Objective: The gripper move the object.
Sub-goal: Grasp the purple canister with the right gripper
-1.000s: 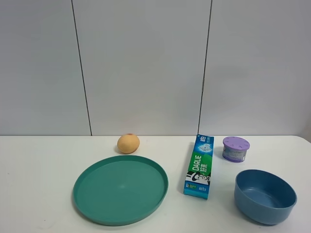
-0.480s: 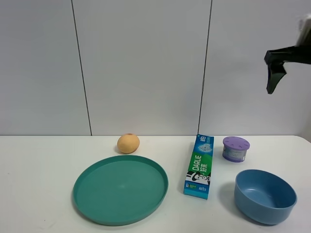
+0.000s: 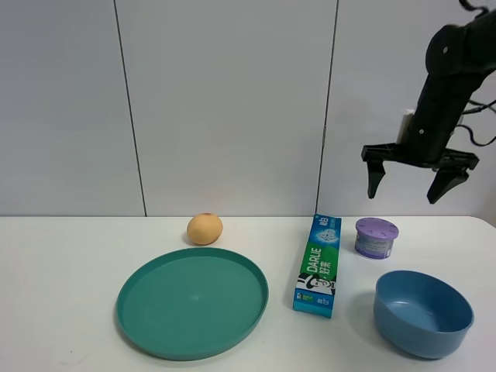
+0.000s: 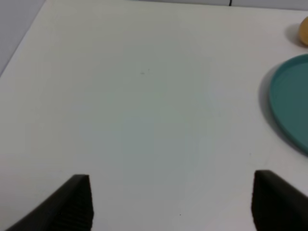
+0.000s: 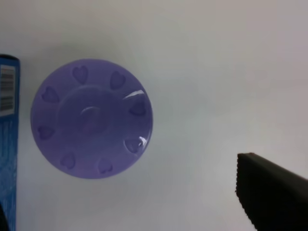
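The tub with a lilac-purple lid point(image 3: 376, 237) stands on the white table at the right, between the toothpaste box and the blue bowl. My right gripper point(image 3: 404, 195) is open and empty, hanging well above the tub and slightly right of it. The right wrist view looks straight down on the tub's lid point(image 5: 91, 118), with one dark finger point(image 5: 269, 192) beside it and clear of it. My left gripper point(image 4: 175, 211) is open and empty over bare table; it does not show in the exterior view.
A green and blue toothpaste box point(image 3: 318, 264) lies left of the tub. A blue bowl point(image 3: 422, 312) sits in front of it. A teal plate point(image 3: 192, 301) is at centre left, with an orange-tan fruit point(image 3: 204, 229) behind it.
My right arm has come in from the upper right and dropped down and left, to hang over the tub. The objects on the table have not moved.
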You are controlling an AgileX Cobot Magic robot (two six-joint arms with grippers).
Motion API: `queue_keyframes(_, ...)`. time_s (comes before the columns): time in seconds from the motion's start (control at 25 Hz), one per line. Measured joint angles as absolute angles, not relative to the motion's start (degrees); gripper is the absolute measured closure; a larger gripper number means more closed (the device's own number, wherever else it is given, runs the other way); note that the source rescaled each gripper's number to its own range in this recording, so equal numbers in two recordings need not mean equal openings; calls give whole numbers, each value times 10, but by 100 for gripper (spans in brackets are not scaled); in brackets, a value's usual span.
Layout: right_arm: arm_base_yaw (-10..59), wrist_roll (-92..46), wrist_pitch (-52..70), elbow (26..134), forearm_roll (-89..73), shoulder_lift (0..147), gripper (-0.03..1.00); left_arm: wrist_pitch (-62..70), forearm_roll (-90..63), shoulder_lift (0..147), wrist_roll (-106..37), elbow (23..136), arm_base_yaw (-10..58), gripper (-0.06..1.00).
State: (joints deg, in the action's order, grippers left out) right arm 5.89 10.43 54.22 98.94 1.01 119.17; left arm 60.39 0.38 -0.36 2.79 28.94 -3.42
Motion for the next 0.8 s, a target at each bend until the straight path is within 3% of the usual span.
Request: queue_keyframes(0.8,59,73,426,990,0,1287,-3,604,4,-4,28,289,-34,-6)
